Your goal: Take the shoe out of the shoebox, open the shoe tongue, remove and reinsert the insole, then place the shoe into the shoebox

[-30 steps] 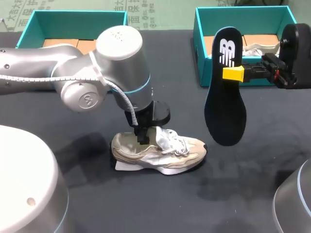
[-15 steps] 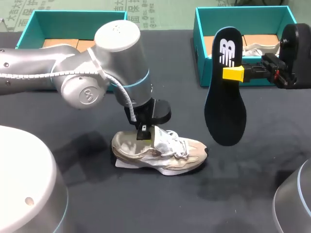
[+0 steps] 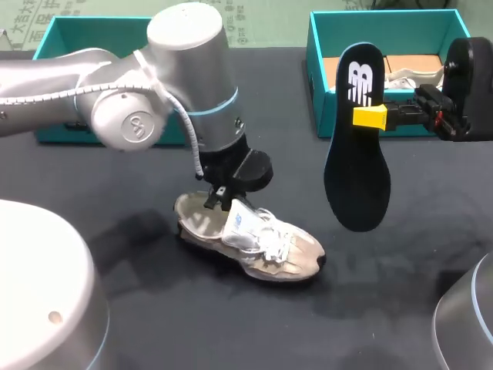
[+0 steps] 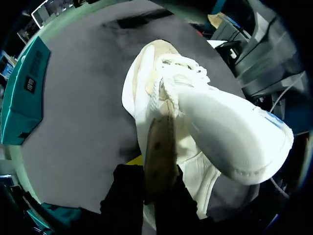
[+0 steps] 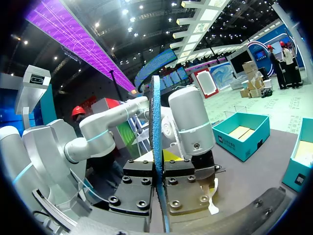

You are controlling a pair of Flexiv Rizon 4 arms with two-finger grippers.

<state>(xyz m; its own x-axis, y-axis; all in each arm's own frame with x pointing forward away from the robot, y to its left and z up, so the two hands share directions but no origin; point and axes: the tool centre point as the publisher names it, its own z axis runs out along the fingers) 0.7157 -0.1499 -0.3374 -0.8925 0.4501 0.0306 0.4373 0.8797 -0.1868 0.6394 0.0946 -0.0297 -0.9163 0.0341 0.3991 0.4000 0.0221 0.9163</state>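
Head view: left gripper [image 3: 219, 199] tips buried in the shoe [image 3: 269, 247] collar, under the wrist. Right gripper [image 3: 367, 117]: far finger behind the insole [image 3: 356, 185]. Second shoe [image 3: 410, 76] in right shoebox [image 3: 317, 54], desk 1 o'clock, mostly masked by insole and box wall. Left shoebox [image 3: 48, 38] at 11 o'clock half covered by left arm [image 3: 92, 77]. Left wrist view: shoe heel cut off.
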